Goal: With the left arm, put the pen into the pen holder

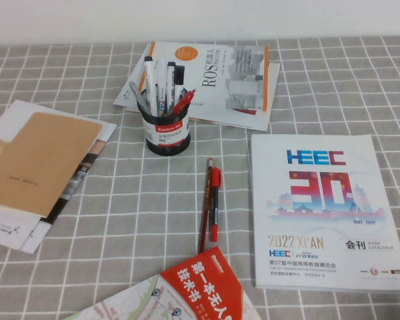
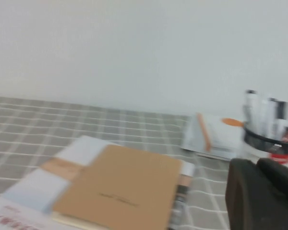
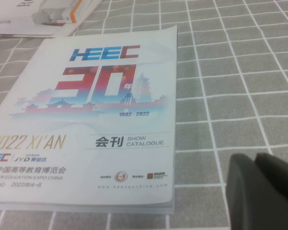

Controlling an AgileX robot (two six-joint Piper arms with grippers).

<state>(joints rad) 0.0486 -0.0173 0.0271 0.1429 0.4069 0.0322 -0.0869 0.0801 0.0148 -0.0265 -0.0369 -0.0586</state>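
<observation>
Pen, slim grey, tilted in holder

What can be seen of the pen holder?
The pen holder is a small black mesh cup with a red label band bearing white text. It stands upright on the checked cloth, packed with several pens, in front of a white booklet. No pincer touches it; the left pincer is off to one side, the right pincer far away.
</observation>
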